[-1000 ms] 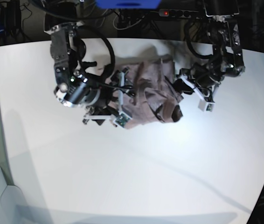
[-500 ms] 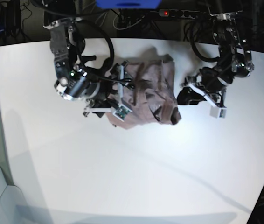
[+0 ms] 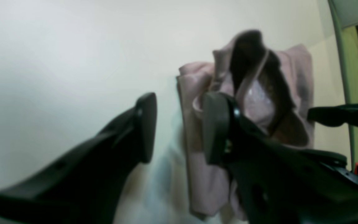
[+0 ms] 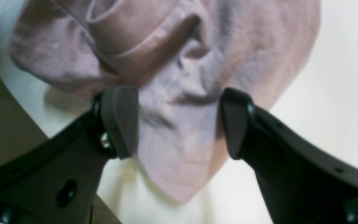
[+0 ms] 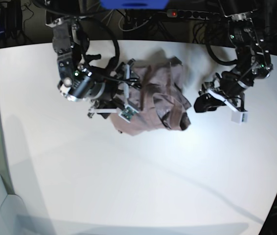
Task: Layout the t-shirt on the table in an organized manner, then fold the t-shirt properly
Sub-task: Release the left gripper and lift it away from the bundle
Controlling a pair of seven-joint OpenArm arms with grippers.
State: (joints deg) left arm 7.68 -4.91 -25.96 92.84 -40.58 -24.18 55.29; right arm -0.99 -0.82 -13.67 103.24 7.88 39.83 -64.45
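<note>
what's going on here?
Two-arm robot working on a shirt that lies crumpled in a heap on the table, not laid out or folded. The right hand is open over one edge of the cloth, its fingers straddling a corner without pinching it. The left hand is open and empty beside the shirt, off the cloth.
</note>
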